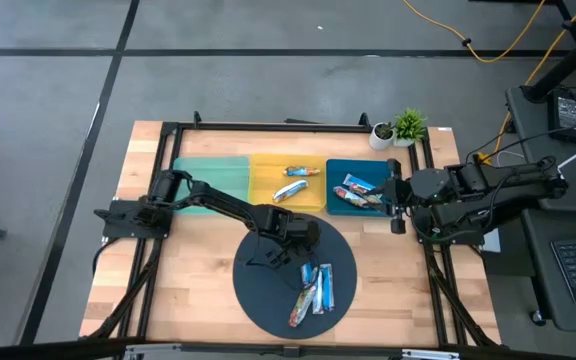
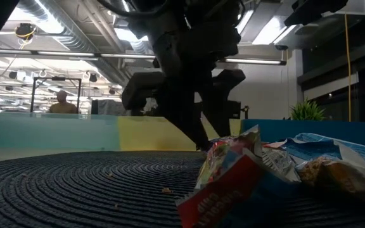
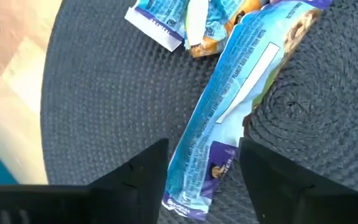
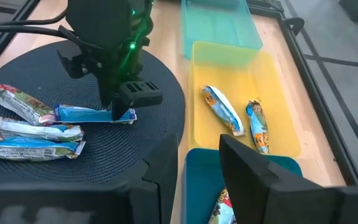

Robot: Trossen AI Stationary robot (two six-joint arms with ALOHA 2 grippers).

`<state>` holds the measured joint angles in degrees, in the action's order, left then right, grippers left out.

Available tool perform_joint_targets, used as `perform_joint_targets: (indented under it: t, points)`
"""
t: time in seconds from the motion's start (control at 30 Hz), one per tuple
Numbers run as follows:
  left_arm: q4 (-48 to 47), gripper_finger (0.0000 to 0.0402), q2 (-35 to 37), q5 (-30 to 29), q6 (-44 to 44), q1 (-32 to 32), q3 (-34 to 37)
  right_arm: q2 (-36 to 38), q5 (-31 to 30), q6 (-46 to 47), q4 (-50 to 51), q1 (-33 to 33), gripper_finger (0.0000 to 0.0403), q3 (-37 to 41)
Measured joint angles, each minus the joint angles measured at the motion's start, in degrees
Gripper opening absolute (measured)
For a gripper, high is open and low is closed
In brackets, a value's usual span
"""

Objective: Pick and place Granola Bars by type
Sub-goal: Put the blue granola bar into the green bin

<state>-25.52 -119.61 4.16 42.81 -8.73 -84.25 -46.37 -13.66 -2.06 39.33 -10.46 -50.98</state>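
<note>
My left gripper (image 3: 204,163) is low over the dark round mat (image 1: 268,295), open. Its fingers stand on either side of one end of a blue-wrapped granola bar (image 3: 229,93) that lies flat on the mat. The right wrist view shows the same gripper (image 4: 128,107) over that bar (image 4: 82,114). Beside it lie a red-brown bar (image 4: 16,101), a silver-white bar (image 4: 39,130) and another blue bar (image 4: 37,150). My right gripper (image 4: 207,165) hovers open above the blue tray (image 1: 340,168). The yellow tray (image 1: 263,175) holds two bars (image 1: 301,171) (image 1: 288,190). My left gripper comes from above, pointing down, with its fingers (image 3: 148,177) across the blue bar's end (image 3: 197,186). The bar lies flat on the mat. I cannot tell whether the fingers touch the wrapper.
A teal tray (image 1: 211,180) sits left of the yellow one, along the table's far side. The blue tray holds bars (image 1: 358,190). Small potted plants (image 1: 398,128) stand at the far right corner. A black frame (image 1: 268,127) rims the wooden table.
</note>
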Motion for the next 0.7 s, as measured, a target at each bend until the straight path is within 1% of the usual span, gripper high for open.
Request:
perform_joint_targets:
  t: [0.27,0.6,0.7]
  points:
    - [-0.17,0.0109,0.0,-0.02,-2.36,0.0,0.0,0.0,0.18,-1.9,0.0,0.0,0.0121,0.0]
    - [-0.24,0.0013,0.09,0.05,-8.9,-0.16,0.0,0.0,0.2,-3.76,0.0,0.0,0.0121,0.0]
    - [-2.54,0.0004,1.06,0.25,-10.63,-0.17,-0.46,0.0,0.23,-4.25,-0.02,0.0,0.0121,0.0]
